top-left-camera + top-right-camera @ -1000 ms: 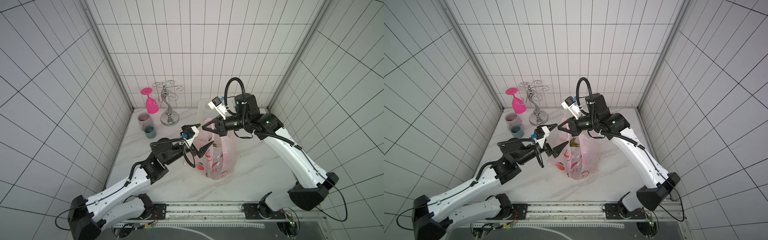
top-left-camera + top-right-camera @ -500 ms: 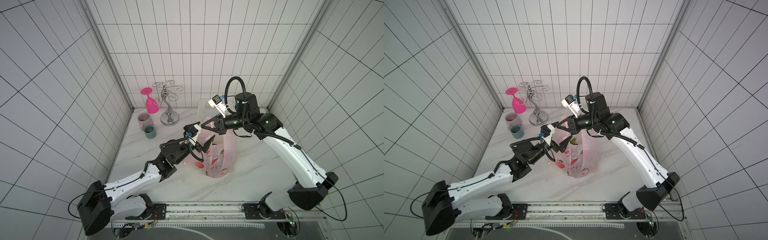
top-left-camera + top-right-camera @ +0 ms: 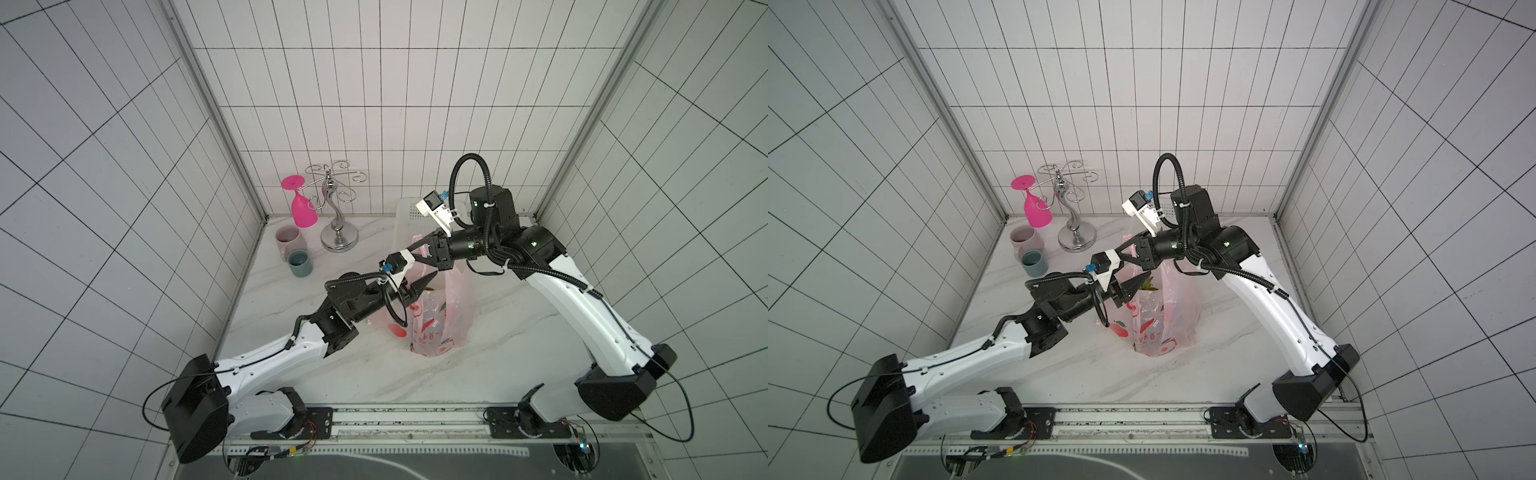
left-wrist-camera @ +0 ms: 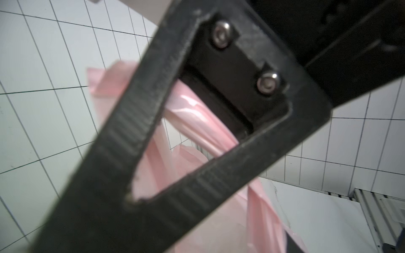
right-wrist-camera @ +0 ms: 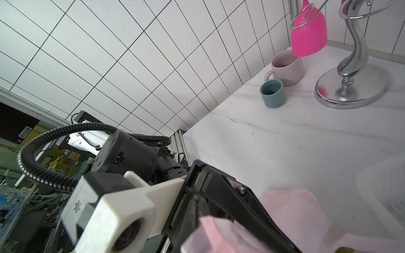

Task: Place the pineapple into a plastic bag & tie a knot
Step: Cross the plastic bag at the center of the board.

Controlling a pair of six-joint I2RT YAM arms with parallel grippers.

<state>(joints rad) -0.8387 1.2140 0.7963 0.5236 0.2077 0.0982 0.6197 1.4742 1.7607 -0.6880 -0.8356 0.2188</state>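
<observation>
The pale-pink plastic bag point(image 3: 440, 320) point(image 3: 1158, 320) stands upright mid-table. The pineapple's green leaves point(image 3: 432, 287) point(image 3: 1149, 286) show at its mouth. My right gripper point(image 3: 409, 252) point(image 3: 1125, 252) hangs over the bag, shut on a stretched pink handle point(image 4: 197, 122). My left gripper point(image 3: 422, 271) point(image 3: 1136, 270) sits just under it at the bag's upper left edge. Its jaws stand half apart with a fold of pink film point(image 5: 219, 230) between them. The right gripper's black finger point(image 4: 219, 175) fills the left wrist view. No knot is in view.
A white perforated basket point(image 3: 405, 216) point(image 5: 383, 192) stands right behind the bag. At the back left are a chrome rack point(image 3: 338, 232) with a hanging pink goblet point(image 3: 302, 210), a pink mug point(image 3: 286, 239) and a blue-grey cup point(image 3: 300, 263). Tiled walls close three sides.
My left arm has reached in to the bag's top, and its jaws have narrowed from wide open. The right gripper has kept its hold on the handle, barely moving.
</observation>
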